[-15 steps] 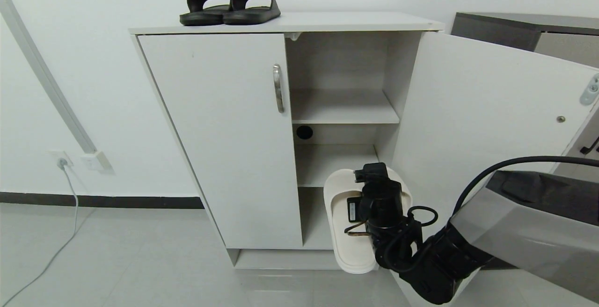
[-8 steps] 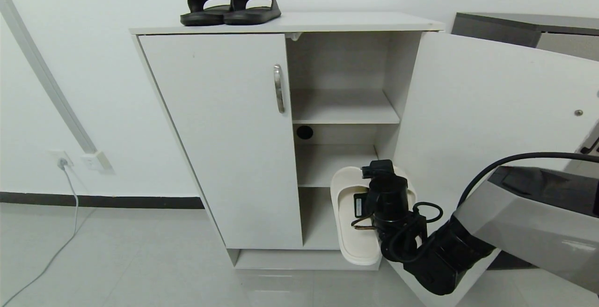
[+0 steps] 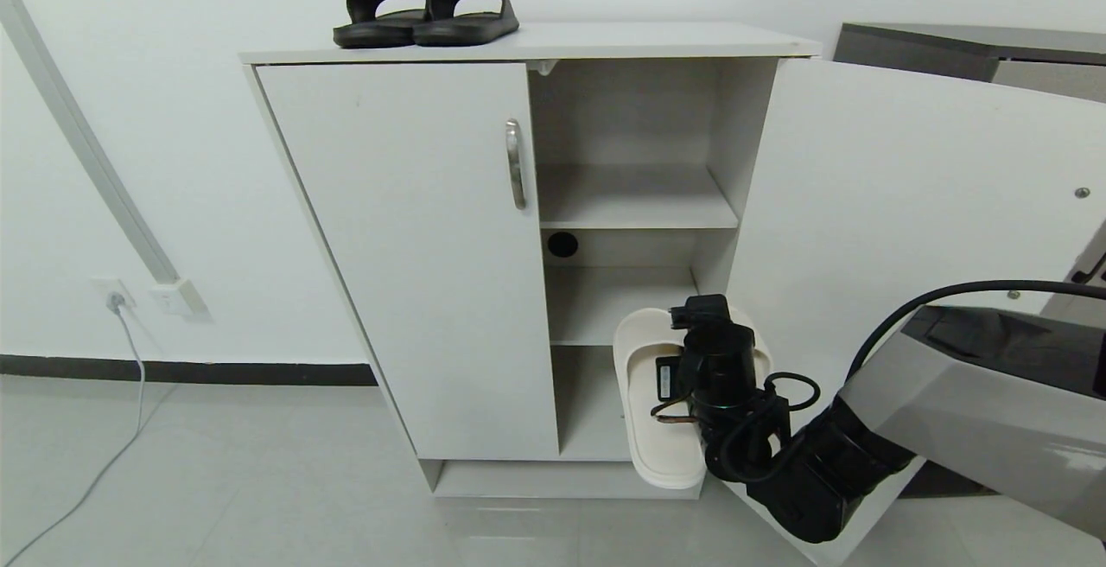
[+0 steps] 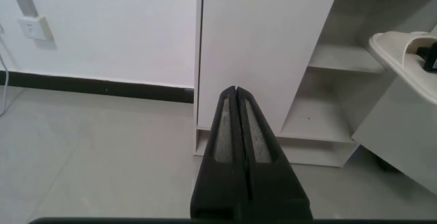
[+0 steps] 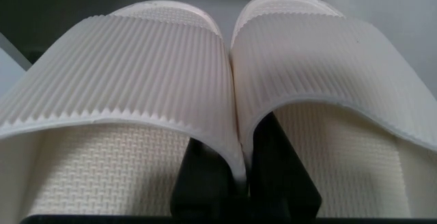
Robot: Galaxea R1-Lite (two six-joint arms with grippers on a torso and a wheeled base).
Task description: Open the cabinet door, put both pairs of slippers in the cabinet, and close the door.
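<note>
Clamping white slippers (image 3: pixel 644 416) together by inner straps in right claw (image 5: pixel 240 173) for one trip, at cabinet (image 3: pixel 389 247) lower opening, with black slippers (image 3: pixel 426 9) atop cabinet, left claw (image 4: pixel 235 135) pressed together, empty

This is looking like a plain home entryway: a white shoe cabinet (image 3: pixel 406 247) is standing against a bare wall (image 3: pixel 173 74) on grey floor tiles (image 3: pixel 216 480), with a socket (image 3: pixel 111 295) sitting alongside.

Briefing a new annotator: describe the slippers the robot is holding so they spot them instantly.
Find the white cabinet with its right door swung open. Low in front of that opening, the right gripper clamps a cream pair of slippers by their ribbed straps. The other pair is black and sits on the cabinet top.
</note>
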